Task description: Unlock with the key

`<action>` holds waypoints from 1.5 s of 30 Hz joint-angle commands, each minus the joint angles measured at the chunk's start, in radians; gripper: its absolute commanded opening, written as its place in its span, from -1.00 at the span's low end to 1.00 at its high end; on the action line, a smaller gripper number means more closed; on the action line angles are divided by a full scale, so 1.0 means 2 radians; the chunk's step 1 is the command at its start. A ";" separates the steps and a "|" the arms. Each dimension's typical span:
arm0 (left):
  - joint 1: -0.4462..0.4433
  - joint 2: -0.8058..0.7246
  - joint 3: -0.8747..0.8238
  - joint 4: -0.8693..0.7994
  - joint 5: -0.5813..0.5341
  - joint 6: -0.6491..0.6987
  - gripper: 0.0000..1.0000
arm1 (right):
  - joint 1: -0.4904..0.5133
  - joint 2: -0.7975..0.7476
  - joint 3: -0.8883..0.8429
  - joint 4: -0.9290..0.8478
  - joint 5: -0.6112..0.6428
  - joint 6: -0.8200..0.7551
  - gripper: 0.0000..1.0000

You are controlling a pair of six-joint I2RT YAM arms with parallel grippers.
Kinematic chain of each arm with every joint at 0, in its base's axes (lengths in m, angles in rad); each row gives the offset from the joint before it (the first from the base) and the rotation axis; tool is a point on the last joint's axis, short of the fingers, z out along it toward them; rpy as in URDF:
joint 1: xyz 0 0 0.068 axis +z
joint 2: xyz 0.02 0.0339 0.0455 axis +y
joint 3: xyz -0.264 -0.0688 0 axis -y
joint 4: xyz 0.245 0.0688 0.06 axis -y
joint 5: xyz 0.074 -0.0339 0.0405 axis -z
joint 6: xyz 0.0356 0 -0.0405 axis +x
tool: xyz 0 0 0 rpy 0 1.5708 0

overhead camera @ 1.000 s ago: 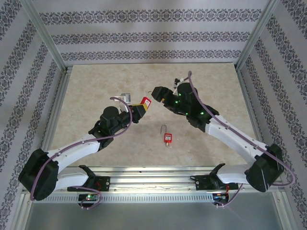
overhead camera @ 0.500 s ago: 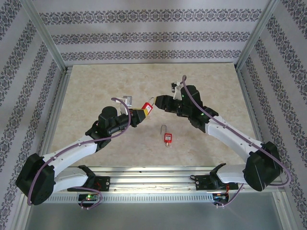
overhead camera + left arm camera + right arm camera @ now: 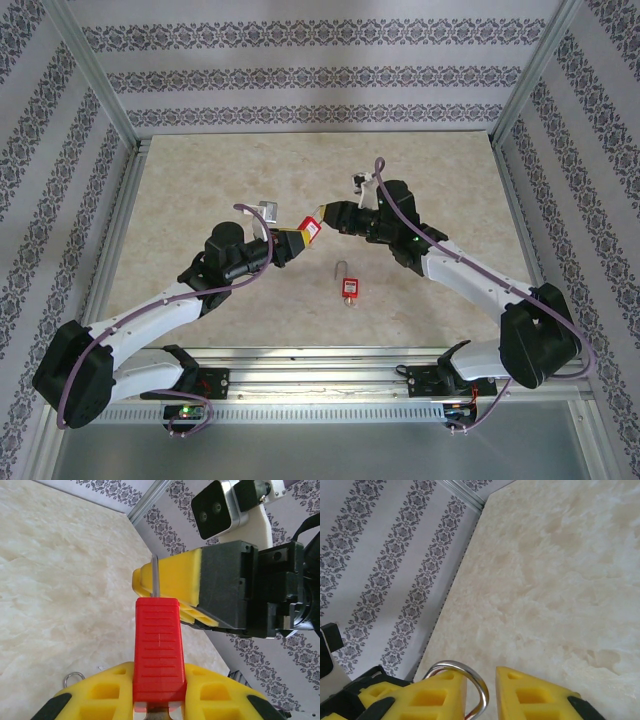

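Observation:
A red padlock [image 3: 311, 230] is held off the table, my left gripper [image 3: 293, 239] shut on its ribbed body [image 3: 158, 640]. Its steel shackle [image 3: 155, 575] points at my right gripper [image 3: 326, 215]. In the right wrist view the shackle [image 3: 453, 663] curves over one yellow finger and one leg drops into the gap of the right gripper [image 3: 481, 677]. That leg rests against one finger; the other finger stands just off it. A bit of grey metal shows under the padlock body at the left wrist view's bottom edge; I cannot tell whether it is the key.
A second small red padlock [image 3: 349, 288] lies flat on the beige table [image 3: 200, 180], in front of both grippers. A small metal ring [image 3: 74, 677] peeks out beside my left finger. Patterned walls and aluminium posts enclose the table on three sides.
My right gripper has come down at the held padlock and its jaws have narrowed from wide open to a small gap around the shackle. The left gripper has kept its grip.

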 commanded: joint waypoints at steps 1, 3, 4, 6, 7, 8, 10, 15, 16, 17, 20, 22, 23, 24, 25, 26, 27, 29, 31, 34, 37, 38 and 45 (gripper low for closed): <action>0.005 -0.010 0.010 0.020 0.020 -0.004 -1.00 | -0.010 0.004 -0.010 0.037 -0.009 0.013 -0.74; 0.005 -0.011 0.009 0.019 0.024 -0.004 -1.00 | -0.016 0.002 -0.014 0.048 -0.010 0.020 -0.88; 0.005 -0.010 0.009 0.019 0.026 -0.005 -1.00 | -0.019 0.002 -0.015 0.050 -0.012 0.023 -0.92; 0.005 -0.010 0.004 0.021 0.027 -0.005 -1.00 | -0.024 0.003 -0.016 0.053 -0.013 0.029 -1.00; 0.005 -0.011 0.002 0.021 0.027 -0.004 -1.00 | -0.028 0.004 -0.017 0.055 -0.014 0.033 -1.00; 0.005 -0.013 -0.001 0.019 0.025 -0.003 -1.00 | -0.032 0.005 -0.016 0.053 -0.016 0.036 -1.00; 0.005 -0.020 -0.006 0.014 0.021 0.000 -1.00 | -0.042 0.005 -0.017 0.051 -0.018 0.040 -1.00; 0.006 -0.033 -0.011 -0.018 0.015 0.013 -1.00 | -0.061 0.000 -0.013 0.043 -0.030 0.038 -1.00; 0.007 -0.036 -0.013 -0.020 0.016 0.013 -1.00 | -0.063 -0.002 -0.007 0.029 -0.033 0.028 -1.00; 0.008 -0.040 -0.015 -0.024 0.014 0.016 -1.00 | -0.065 -0.002 0.001 0.005 -0.031 0.019 -1.00; 0.008 -0.066 -0.026 -0.039 -0.020 0.029 -1.00 | -0.074 0.006 0.008 -0.013 -0.038 0.039 -0.98; 0.009 -0.072 -0.021 -0.063 -0.029 0.044 -1.00 | -0.074 0.009 0.009 -0.013 -0.043 0.053 -0.45; 0.009 -0.072 -0.016 -0.074 -0.028 0.050 -1.00 | -0.074 0.009 0.009 -0.010 -0.046 0.054 -0.35; 0.009 -0.071 -0.012 -0.080 -0.025 0.054 -1.00 | -0.074 0.008 0.007 -0.009 -0.046 0.055 -0.24; 0.009 -0.070 -0.008 -0.088 -0.021 0.060 -1.00 | -0.074 0.004 0.006 -0.011 -0.040 0.053 -0.15; 0.009 -0.069 -0.004 -0.096 -0.019 0.064 -1.00 | -0.074 -0.001 0.005 -0.013 -0.037 0.046 -0.12; 0.009 -0.069 -0.002 -0.102 -0.018 0.068 -1.00 | -0.075 -0.004 0.005 -0.017 -0.034 0.040 -0.10; 0.009 -0.069 0.000 -0.107 -0.015 0.073 -1.00 | -0.077 -0.007 0.005 -0.022 -0.036 0.034 -0.08; 0.010 -0.066 0.001 -0.108 -0.012 0.077 -1.00 | -0.079 -0.003 0.007 -0.022 -0.050 0.029 -0.07; 0.010 -0.058 0.006 -0.111 -0.015 0.080 -1.00 | -0.078 0.003 0.007 -0.027 -0.060 0.024 -0.01; 0.010 -0.051 0.011 -0.127 -0.028 0.087 -1.00 | -0.078 0.003 0.004 -0.034 -0.058 0.014 0.09; 0.010 -0.049 0.011 -0.128 -0.030 0.088 -1.00 | -0.078 0.000 0.001 -0.035 -0.056 0.009 0.13; 0.010 -0.012 -0.006 -0.122 -0.019 0.077 -1.00 | -0.078 -0.037 -0.025 -0.034 -0.028 -0.026 0.53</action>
